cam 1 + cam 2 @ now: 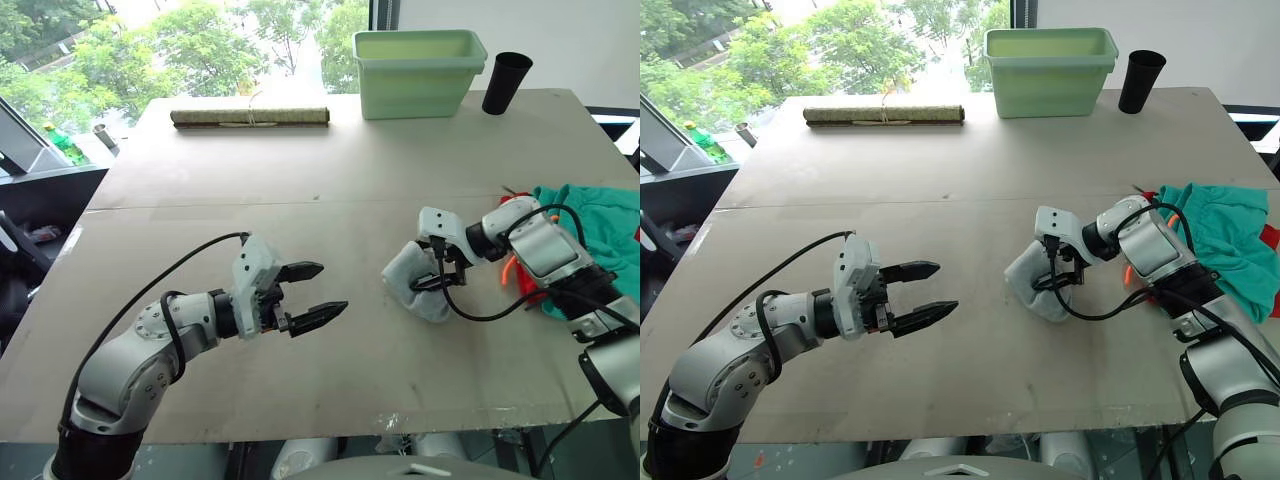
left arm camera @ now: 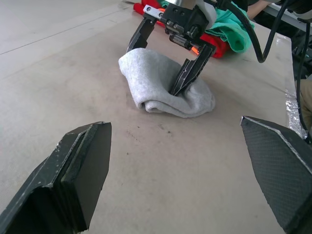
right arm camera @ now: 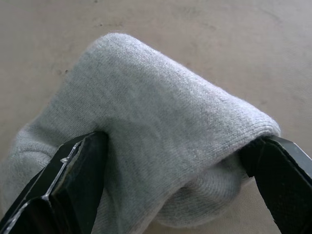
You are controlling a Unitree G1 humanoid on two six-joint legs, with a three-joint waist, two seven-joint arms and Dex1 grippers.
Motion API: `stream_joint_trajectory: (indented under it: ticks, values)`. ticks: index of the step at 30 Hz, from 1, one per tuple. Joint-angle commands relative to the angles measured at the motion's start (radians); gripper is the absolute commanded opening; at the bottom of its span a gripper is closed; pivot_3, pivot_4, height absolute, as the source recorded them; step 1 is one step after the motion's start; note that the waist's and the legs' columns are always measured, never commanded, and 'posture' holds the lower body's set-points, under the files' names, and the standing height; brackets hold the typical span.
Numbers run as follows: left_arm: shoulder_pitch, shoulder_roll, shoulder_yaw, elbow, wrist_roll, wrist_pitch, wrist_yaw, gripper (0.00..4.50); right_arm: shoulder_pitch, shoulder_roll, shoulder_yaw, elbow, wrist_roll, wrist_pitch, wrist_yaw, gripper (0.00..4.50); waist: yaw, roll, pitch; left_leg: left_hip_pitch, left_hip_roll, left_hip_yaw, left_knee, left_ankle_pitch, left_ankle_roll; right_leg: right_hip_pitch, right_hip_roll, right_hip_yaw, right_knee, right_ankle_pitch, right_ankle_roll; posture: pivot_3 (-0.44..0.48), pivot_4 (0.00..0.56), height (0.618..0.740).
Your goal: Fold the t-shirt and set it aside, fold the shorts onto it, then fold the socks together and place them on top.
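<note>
Two soft, light, bunched socks point(image 1: 418, 282), lying near the table's point(image 1: 330, 190) right side, are straddled by the right gripper point(image 1: 437, 272), best pinched across the thick fold; the left gripper point(image 1: 312, 292) is held wide open, empty.

Daylight pours in from the window point(image 1: 200, 50) behind the far edge of the desk point(image 1: 330, 170); the trees outside are washed out, almost white at the top; the desk surface is evenly and brightly lit, with a pale sheen toward the far side; shadows are soft and short, a faint one lying under the socks point(image 2: 165, 85) and under the left hand point(image 1: 305, 293); the head views are sharp across the middle, with slight bending of straight lines near the edges; in the left wrist view the near black fingers point(image 2: 68, 180) look large and soft-edged; in the right wrist view the knit is crisp, the desk behind it blurred.
</note>
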Motion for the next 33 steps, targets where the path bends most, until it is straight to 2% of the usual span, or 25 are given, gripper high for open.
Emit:
stream_joint_trajectory:
  ticks: [1, 2, 3, 10, 17, 21, 24, 28, 33]
  values:
    - [0.012, 0.010, 0.028, -0.048, -0.007, -0.021, 0.000, 4.50, 0.004, 0.020, 0.023, 0.044, -0.064, -0.049, -0.020, 3.08, -0.002, -0.001, 0.000, 0.000, 0.000, 0.000, 0.000, 0.000, 0.000, 0.000, 0.000, 0.000, 0.000, 0.000, 0.000, 0.000, 0.150, 0.740]
    - [0.016, 0.011, 0.031, -0.050, -0.006, -0.023, 0.000, 4.50, 0.008, 0.024, 0.005, 0.034, -0.059, -0.046, -0.033, 2.53, -0.002, -0.001, 0.000, 0.001, 0.000, 0.000, 0.000, 0.000, 0.000, 0.001, 0.000, 0.000, 0.000, 0.000, 0.000, 0.000, 0.150, 0.740]
    - [0.019, 0.012, 0.034, -0.049, -0.006, -0.024, 0.001, 4.50, 0.012, 0.029, -0.022, 0.016, -0.044, -0.027, -0.047, 2.36, -0.003, -0.001, 0.000, 0.001, 0.000, 0.000, 0.000, 0.000, 0.000, 0.001, 0.000, 0.000, 0.000, 0.000, 0.000, 0.000, 0.150, 0.740]
    - [0.028, 0.004, 0.023, -0.046, -0.003, -0.031, 0.004, 4.50, 0.078, -0.002, -0.165, -0.200, 0.088, 0.226, -0.051, 2.36, -0.008, 0.000, 0.000, 0.001, 0.000, 0.000, 0.000, 0.000, 0.000, 0.000, 0.000, 0.000, 0.001, 0.000, 0.000, 0.000, 0.150, 0.740]
    - [-0.003, 0.001, -0.001, -0.018, 0.004, -0.038, -0.008, 4.50, 0.153, -0.035, -0.160, -0.291, 0.054, 0.227, -0.119, 2.36, -0.007, 0.000, 0.001, 0.001, 0.000, 0.000, -0.001, 0.000, 0.000, 0.000, 0.000, 0.000, 0.000, 0.000, 0.000, 0.000, 0.150, 0.740]
    - [-0.010, 0.005, 0.000, -0.010, 0.003, -0.038, -0.013, 4.50, 0.155, -0.037, -0.223, -0.323, 0.088, 0.249, -0.158, 2.36, -0.009, 0.001, 0.001, 0.001, 0.000, 0.000, -0.001, 0.000, 0.000, 0.000, 0.000, 0.000, 0.000, 0.000, 0.000, 0.000, 0.150, 0.740]
    - [-0.008, 0.006, -0.003, -0.006, 0.004, -0.036, -0.017, 4.50, 0.172, -0.035, -0.270, -0.373, 0.142, 0.356, -0.185, 2.36, -0.008, 0.000, 0.001, 0.001, 0.000, 0.000, -0.001, 0.000, 0.000, 0.000, 0.000, 0.000, 0.000, 0.000, 0.000, 0.000, 0.150, 0.740]
    - [-0.018, 0.003, -0.009, 0.003, 0.008, -0.036, -0.022, 4.50, 0.236, -0.041, -0.343, -0.478, 0.218, 0.531, -0.242, 4.21, -0.002, 0.000, 0.001, 0.000, 0.000, -0.001, -0.001, 0.000, 0.000, 0.000, 0.000, 0.000, 0.000, 0.000, 0.000, 0.000, 0.150, 0.740]
    - [-0.020, 0.002, -0.012, 0.006, 0.010, -0.035, -0.024, 4.50, 0.294, -0.058, -0.421, -0.585, 0.326, 0.715, -0.289, 4.21, 0.003, 0.001, 0.002, 0.000, 0.000, 0.000, -0.001, 0.000, 0.000, 0.000, 0.000, 0.001, 0.000, 0.000, 0.000, 0.000, 0.150, 0.740]
